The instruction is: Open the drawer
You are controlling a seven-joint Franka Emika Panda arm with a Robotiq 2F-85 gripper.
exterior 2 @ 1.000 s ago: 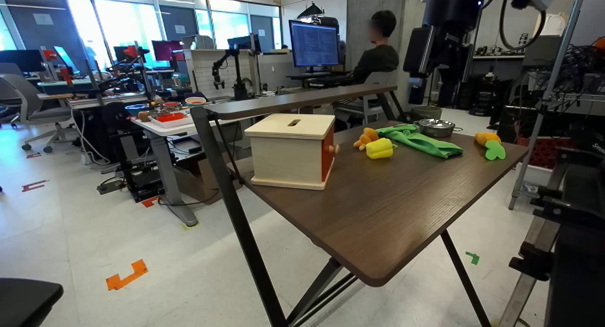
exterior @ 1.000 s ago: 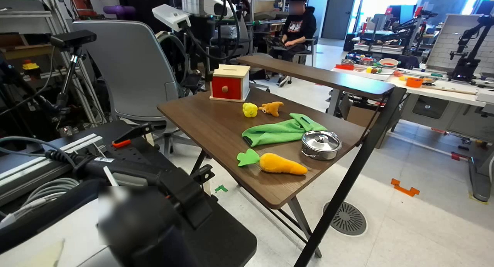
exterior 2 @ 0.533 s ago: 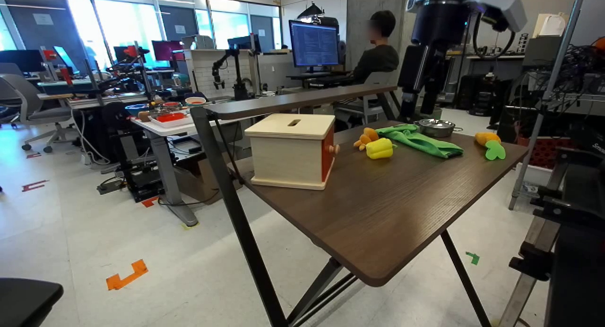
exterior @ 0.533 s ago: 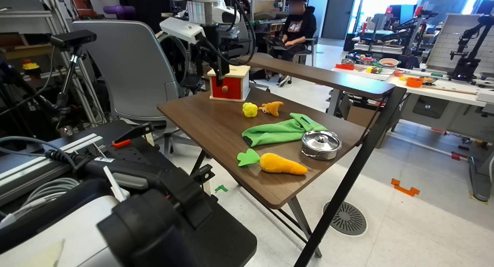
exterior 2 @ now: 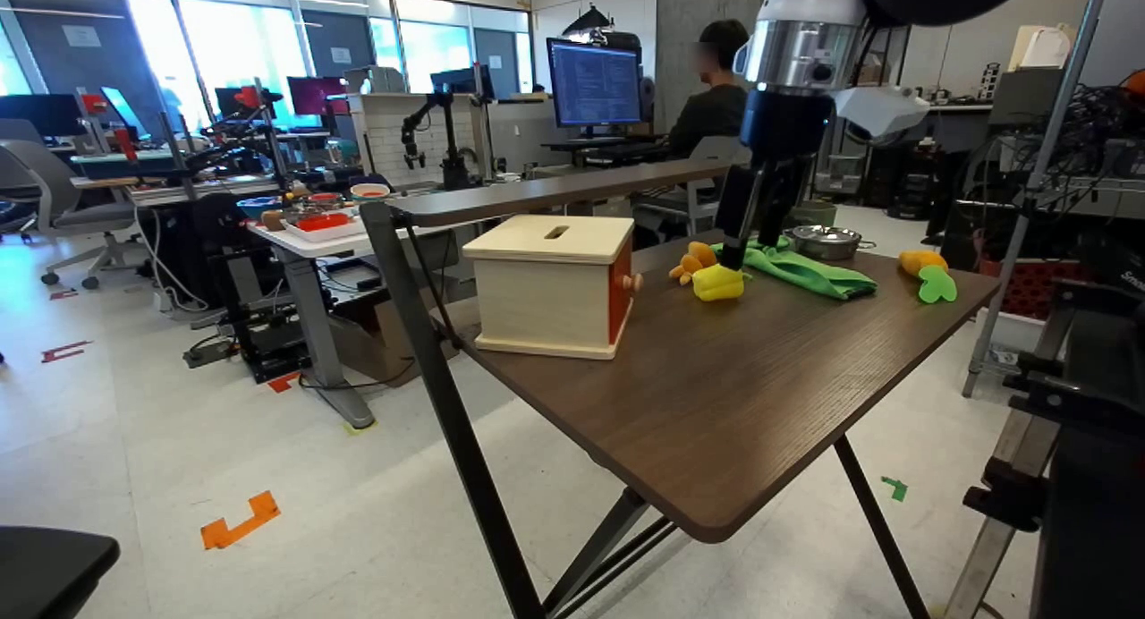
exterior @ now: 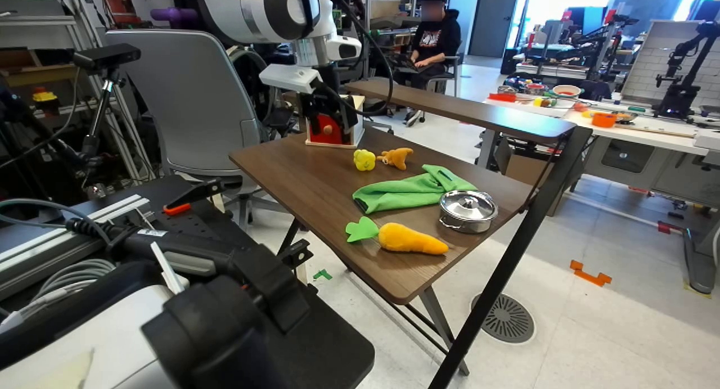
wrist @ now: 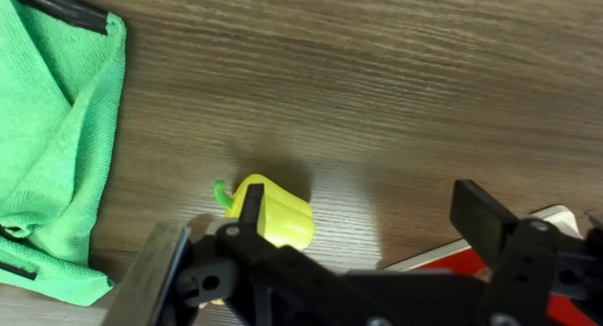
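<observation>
The drawer unit [exterior 2: 547,301] is a light wooden box with a slotted top and a red front. It stands at the table's end, and its red front sits flush in an exterior view. The front carries a round wooden knob [exterior 2: 633,284]. In the wrist view a piece of the red front [wrist: 457,264] shows at the lower right, its knob partly hidden by a finger. My gripper [wrist: 360,189] is open and empty, jaws wide apart, above the table in front of the drawer. In an exterior view the gripper [exterior: 327,131] partly covers the red front.
A yellow toy pepper [wrist: 287,217] lies below one finger. An orange toy [exterior: 396,157], a green cloth [exterior: 413,189], a silver pot [exterior: 468,211] and a toy carrot [exterior: 410,240] lie farther along the table [exterior: 304,181]. A raised shelf [exterior: 450,108] runs along one side.
My gripper has come down from high up toward the table and nearer to the drawer and the yellow pepper. The drawer and the toys have not moved.
</observation>
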